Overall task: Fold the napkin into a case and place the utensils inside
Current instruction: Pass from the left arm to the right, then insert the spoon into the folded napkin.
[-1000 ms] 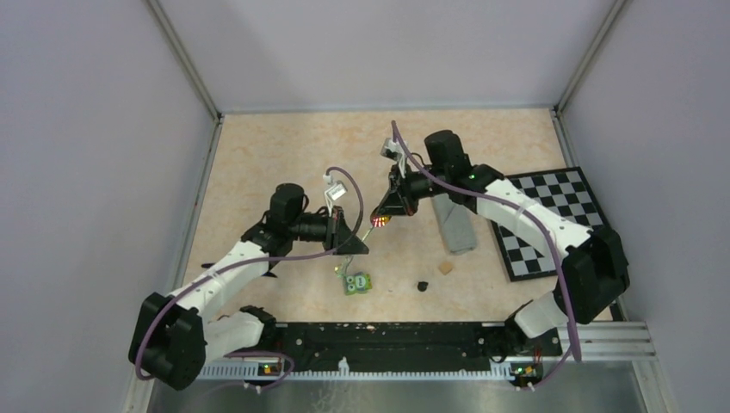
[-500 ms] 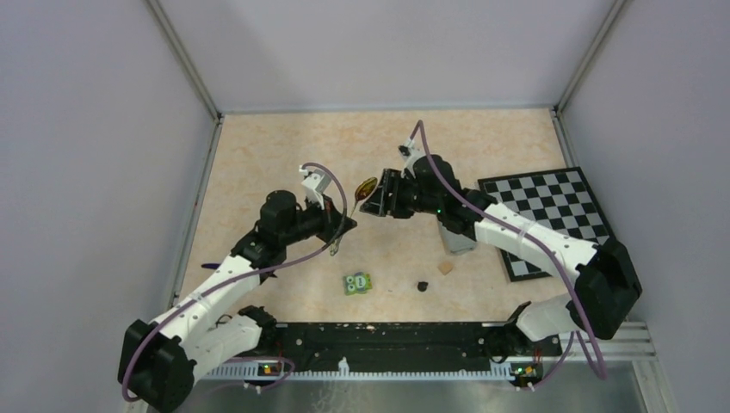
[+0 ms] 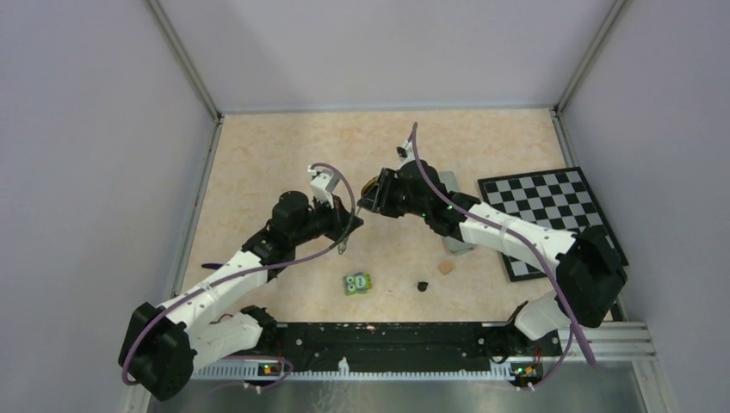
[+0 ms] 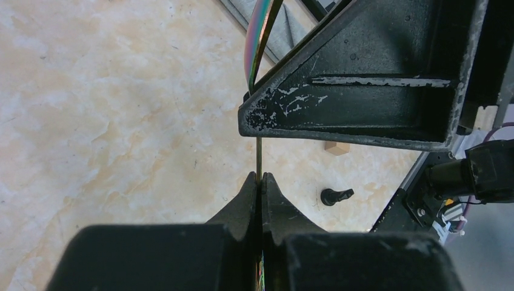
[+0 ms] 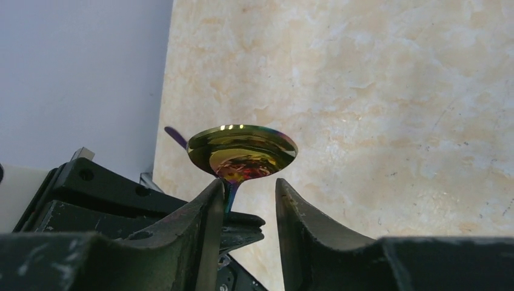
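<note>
The yellow-orange-headed spoon (image 3: pixel 370 184) is held in the air between my two grippers. My left gripper (image 3: pixel 351 222) is shut on its thin handle (image 4: pixel 259 163), seen edge-on in the left wrist view. My right gripper (image 5: pixel 248 182) is open with its jaws on either side of the spoon's neck, which rests against the left finger; the shiny bowl (image 5: pixel 242 148) sits just past the fingertips. The grey napkin case (image 3: pixel 459 241) lies on the table, partly hidden under the right arm. A slim dark blue piece (image 5: pixel 175 137) lies near the table's left edge.
The green owl block (image 3: pixel 357 283), a small black piece (image 3: pixel 423 286) and the tan cube (image 3: pixel 445 268) lie near the front middle. The checkerboard mat (image 3: pixel 551 219) is at the right. Walls close in the left, back and right of the table.
The spoon went from head-up at the right gripper's tip to head-up between both grippers. The left gripper moved sideways and now grips the handle. The right arm turned its wrist and opened its jaws.
</note>
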Motion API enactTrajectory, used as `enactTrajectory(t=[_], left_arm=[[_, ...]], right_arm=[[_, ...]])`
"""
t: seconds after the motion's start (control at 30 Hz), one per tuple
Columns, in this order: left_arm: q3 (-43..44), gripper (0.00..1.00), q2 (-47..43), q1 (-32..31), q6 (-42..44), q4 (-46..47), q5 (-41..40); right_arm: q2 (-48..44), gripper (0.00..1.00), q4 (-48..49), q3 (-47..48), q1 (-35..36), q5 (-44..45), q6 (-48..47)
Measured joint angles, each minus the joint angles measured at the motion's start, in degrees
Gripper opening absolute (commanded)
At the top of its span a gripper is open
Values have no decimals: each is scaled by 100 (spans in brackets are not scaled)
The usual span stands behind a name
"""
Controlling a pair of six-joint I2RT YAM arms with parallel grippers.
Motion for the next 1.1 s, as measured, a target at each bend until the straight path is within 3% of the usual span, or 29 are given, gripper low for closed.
enactTrajectory(t=[0.13, 0.23, 0.27, 0.3, 0.33, 0.4, 0.53, 0.73, 0.97, 1.1], left_arm=[[0, 0, 203, -81, -46, 96, -96], [0, 3, 323, -160, -68, 205, -225], [0, 17, 361, -184, -83, 254, -260], [0, 43, 398, -205, -109, 299, -291], [0, 56, 433, -223, -125, 332, -317], [24, 63, 546, -256, -363, 352, -380], [238, 60, 1036, -245, -894, 369, -299], [564, 53, 2575, -466, -1862, 1375, 494], [1718, 38, 4426, -1403, -2524, 2426, 946], [2199, 28, 5163, -1757, -2798, 3025, 1056]], right_arm=[[44, 0, 9, 20, 26, 98, 0], [44, 0, -11, 33, 31, 199, -37], [44, 0, -17, 33, 31, 240, -83], [42, 0, -26, 33, 26, 271, -151], [35, 0, -35, 33, 11, 302, -260], [2, 0, -166, 35, -85, 367, -680], [-26, 0, -807, 234, -1086, 50, -1897], [741, 0, -2083, 1934, -2900, 210, -3630], [2199, 0, -2798, 3449, -3283, -90, -4592], [2769, 0, -3158, 3783, -3281, -116, -4846]])
